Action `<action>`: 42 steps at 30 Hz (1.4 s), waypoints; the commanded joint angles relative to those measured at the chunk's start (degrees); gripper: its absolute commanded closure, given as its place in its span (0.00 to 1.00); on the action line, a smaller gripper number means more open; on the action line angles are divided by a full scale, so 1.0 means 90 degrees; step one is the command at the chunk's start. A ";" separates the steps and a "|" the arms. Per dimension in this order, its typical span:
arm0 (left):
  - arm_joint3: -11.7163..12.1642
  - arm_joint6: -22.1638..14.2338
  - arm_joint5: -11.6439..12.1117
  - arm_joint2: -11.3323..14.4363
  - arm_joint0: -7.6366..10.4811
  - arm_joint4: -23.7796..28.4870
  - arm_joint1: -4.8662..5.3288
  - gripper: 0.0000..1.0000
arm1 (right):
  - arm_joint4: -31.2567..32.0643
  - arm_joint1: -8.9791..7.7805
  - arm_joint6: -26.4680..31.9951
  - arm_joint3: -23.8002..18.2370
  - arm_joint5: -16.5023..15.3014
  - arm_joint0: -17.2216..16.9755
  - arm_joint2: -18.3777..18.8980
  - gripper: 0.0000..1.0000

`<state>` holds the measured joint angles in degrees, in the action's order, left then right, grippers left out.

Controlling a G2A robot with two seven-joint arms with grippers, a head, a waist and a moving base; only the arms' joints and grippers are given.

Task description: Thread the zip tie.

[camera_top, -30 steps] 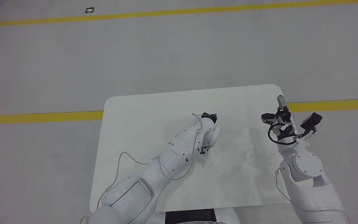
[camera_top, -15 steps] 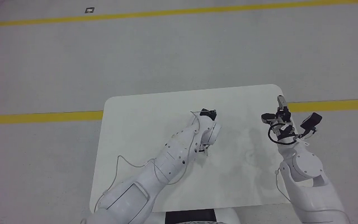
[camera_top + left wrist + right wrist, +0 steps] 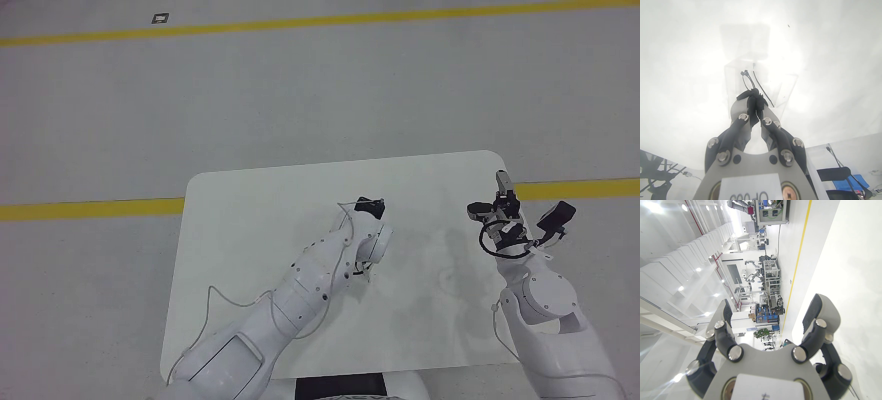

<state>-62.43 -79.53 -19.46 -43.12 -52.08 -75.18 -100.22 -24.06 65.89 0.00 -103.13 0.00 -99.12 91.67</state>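
In the top view the left claw [image 3: 370, 208] is seen at the centre of the desk [image 3: 250, 220], at almost the same spot as a second ago; only a slight rise and settling back is noted, while the forearm behind it has been swung a little toward the lower left of the frame. The right claw [image 3: 771, 299] has not been moved at all; it is kept at the right edge of the desk, released, with nothing between its spread pads.

In the left wrist view the left claw is shown clenched, its tips pressed together over a clear box [image 3: 787, 89]; inside the box a looped zip tie [image 3: 745, 79] and a straight zip tie [image 3: 761, 86] are seen lying side by side. The tail of the looped zip tie runs right up to the clenched tips; whether it is actually pinched cannot be told, since the contact is hidden by the pads.

The small shift is judged to mean that a grasp in the box is being settled rather than a tie carried off; the threading itself is judged not yet begun, as no tie is lifted clear and nothing is offered to the right claw; a slip of so thin a strip from the tips is the likely risk.
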 commanded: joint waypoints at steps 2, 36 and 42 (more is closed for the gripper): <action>-0.0017 -0.0004 0.0000 0.0000 -0.0009 -0.0001 0.0008 1.00 | 0.0000 0.0000 0.0000 0.0000 0.0000 0.0000 0.0000 0.00; -0.0197 -0.0010 -0.0003 0.0003 -0.0116 -0.0007 0.0058 0.95 | 0.0000 0.0000 0.0000 0.0000 0.0000 0.0000 0.0000 0.00; -0.0228 -0.0012 -0.0003 -0.0013 -0.0150 -0.0029 0.0054 0.98 | 0.0000 0.0000 0.0000 0.0000 0.0000 0.0000 0.0000 0.00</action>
<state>-64.45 -79.63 -19.48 -43.19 -53.39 -75.39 -99.73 -24.06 65.89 0.00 -103.13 0.00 -99.12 91.67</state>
